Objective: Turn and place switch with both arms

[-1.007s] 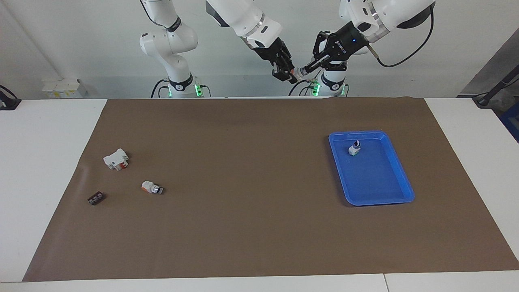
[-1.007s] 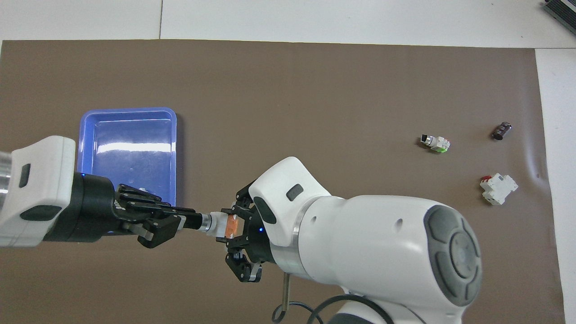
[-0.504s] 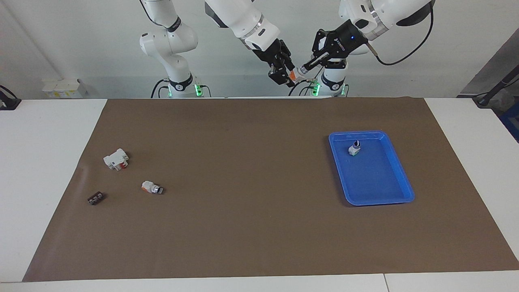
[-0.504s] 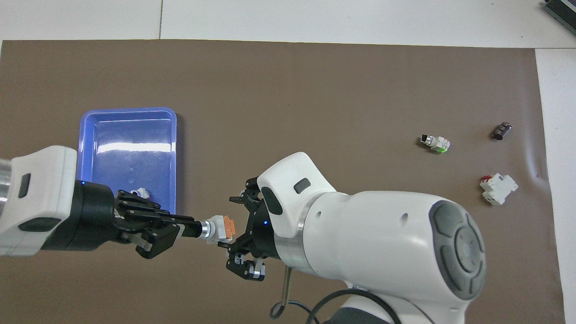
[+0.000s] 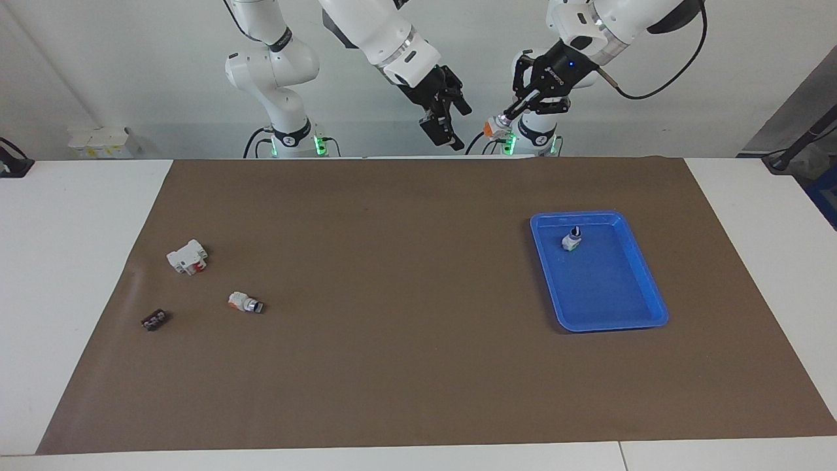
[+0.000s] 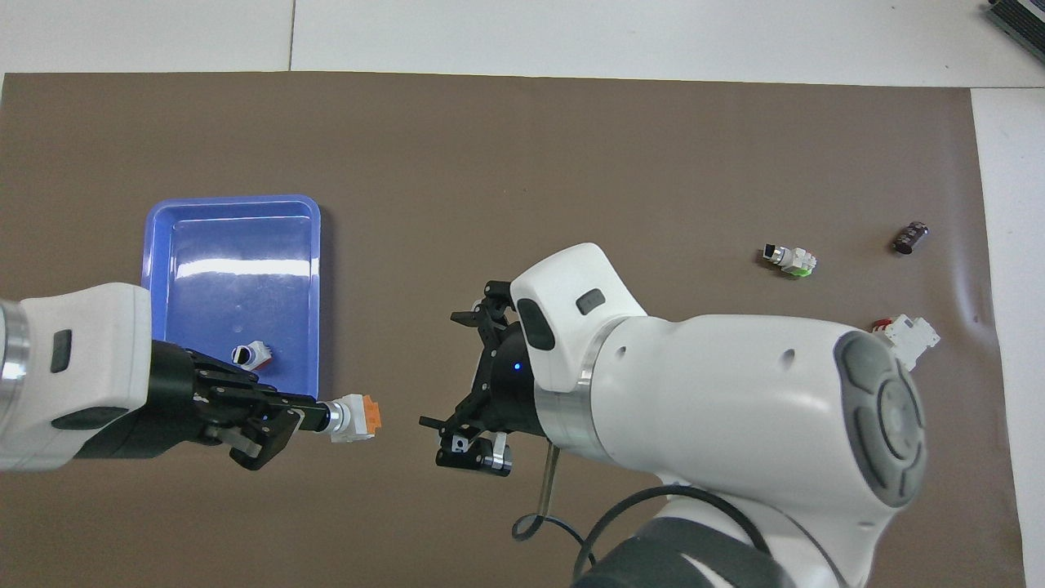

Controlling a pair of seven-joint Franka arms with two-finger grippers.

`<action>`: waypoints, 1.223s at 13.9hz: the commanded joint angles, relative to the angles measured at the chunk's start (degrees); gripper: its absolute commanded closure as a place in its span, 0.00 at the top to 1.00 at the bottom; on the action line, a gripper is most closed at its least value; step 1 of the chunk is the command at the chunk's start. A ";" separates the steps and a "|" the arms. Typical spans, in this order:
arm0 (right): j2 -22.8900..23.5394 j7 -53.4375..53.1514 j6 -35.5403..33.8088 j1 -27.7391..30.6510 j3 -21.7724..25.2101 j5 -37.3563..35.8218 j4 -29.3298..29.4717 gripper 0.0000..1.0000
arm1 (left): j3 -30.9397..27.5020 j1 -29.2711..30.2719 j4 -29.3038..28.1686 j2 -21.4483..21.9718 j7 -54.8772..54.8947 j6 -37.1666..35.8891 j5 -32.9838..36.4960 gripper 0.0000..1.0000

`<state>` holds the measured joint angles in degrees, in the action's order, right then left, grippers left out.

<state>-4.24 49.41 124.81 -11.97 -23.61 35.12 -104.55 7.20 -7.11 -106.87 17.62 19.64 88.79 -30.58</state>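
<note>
Up in the air near the robots:
left gripper (image 6: 314, 415): clamps rotary switch (image 6: 357, 417) by its knob, free to carry
right gripper (image 6: 465, 384): open, empty
blue tray (image 5: 644, 288): likely drop spot

**Around the mat: a tray and three loose parts**

A brown mat (image 5: 392, 366) covers most of a white table (image 5: 72, 261). Clock directions here are read in the overhead view. A blue tray (image 5: 611, 294) lies at about nine o'clock on the mat. Inside it, at its six o'clock end, stands a small white part with a black knob (image 5: 571, 240). Well apart, at about three o'clock on the mat, three parts lie loose. A white breaker (image 5: 187, 256) with a red patch is one of them. A small black piece (image 5: 154, 320) lies at its twelve o'clock. A short plug-like part with a silver-black end (image 5: 245, 303) lies at its ten o'clock.
</note>
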 commanded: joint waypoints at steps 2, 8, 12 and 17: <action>0.02 -0.99 -1.66 5.18 -0.30 -0.41 -0.39 1.00 | -0.08 -0.27 -5.26 1.54 2.42 7.16 7.80 0.00; 0.72 -1.34 -3.79 14.69 -0.21 -3.56 -0.30 1.00 | -0.43 1.39 -10.37 -0.65 7.86 20.44 16.16 0.00; 1.43 -8.86 1.30 17.06 -0.03 -8.84 -0.30 1.00 | -0.52 1.75 -10.46 -5.56 8.58 24.57 19.07 0.00; 2.39 -33.00 5.10 17.07 1.89 -26.12 0.40 1.00 | -1.57 1.75 -10.02 -13.11 9.98 30.02 24.69 0.00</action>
<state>-2.26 26.09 129.51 5.41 -22.52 15.08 -104.86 6.30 -5.58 -116.91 7.32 27.84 115.70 -7.58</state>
